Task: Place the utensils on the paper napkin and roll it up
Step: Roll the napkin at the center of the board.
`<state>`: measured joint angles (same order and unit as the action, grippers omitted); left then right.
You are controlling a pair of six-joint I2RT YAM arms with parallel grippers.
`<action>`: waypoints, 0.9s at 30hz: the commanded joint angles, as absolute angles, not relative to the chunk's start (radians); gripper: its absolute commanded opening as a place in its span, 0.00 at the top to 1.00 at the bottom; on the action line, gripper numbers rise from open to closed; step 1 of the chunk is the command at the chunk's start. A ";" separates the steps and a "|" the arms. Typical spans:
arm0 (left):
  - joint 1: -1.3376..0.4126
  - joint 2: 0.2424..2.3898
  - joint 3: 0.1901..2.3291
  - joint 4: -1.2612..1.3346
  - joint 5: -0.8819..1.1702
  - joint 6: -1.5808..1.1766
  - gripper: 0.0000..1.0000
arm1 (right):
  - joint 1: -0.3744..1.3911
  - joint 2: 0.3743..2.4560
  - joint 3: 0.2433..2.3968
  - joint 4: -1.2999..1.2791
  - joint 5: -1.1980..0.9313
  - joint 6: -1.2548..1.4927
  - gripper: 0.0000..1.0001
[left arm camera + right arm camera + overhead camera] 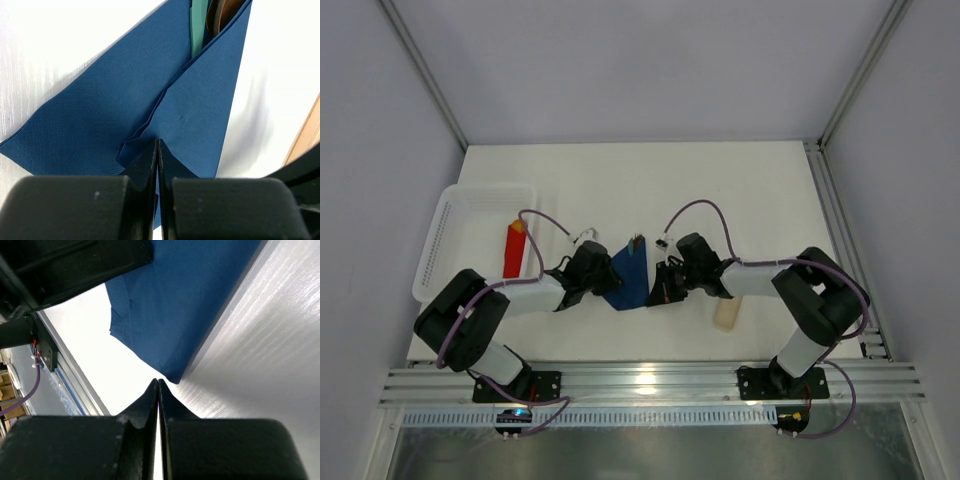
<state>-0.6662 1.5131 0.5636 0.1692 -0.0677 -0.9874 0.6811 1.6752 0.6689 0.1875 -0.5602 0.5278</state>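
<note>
Between my two hands, mid-counter (720, 190), lies the paper napkin (630, 278), folded over the utensils (222, 15), whose copper ends poke out of its far end. My left hand (158, 150) is closed tight, tips resting on the crumpled fold at the napkin's near-left side; I cannot tell whether any paper is caught. My right hand (158, 390) is closed too and empty, just beside a corner on the napkin's right side. I judge the loading done and the rolling in hand; next I must turn the fold evenly over the cutlery without letting the bundle slide.
</note>
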 commanded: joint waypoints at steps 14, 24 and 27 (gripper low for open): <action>-0.667 1.493 0.535 0.135 -0.078 -0.974 1.00 | 0.704 1.768 0.873 0.209 -0.594 0.551 0.96; -0.667 1.494 0.529 0.144 -0.074 -0.974 1.00 | 0.703 1.802 0.848 0.236 -0.591 0.557 0.97; -0.669 1.496 0.531 0.144 -0.072 -0.973 1.00 | 0.703 1.780 0.861 0.229 -0.586 0.551 0.96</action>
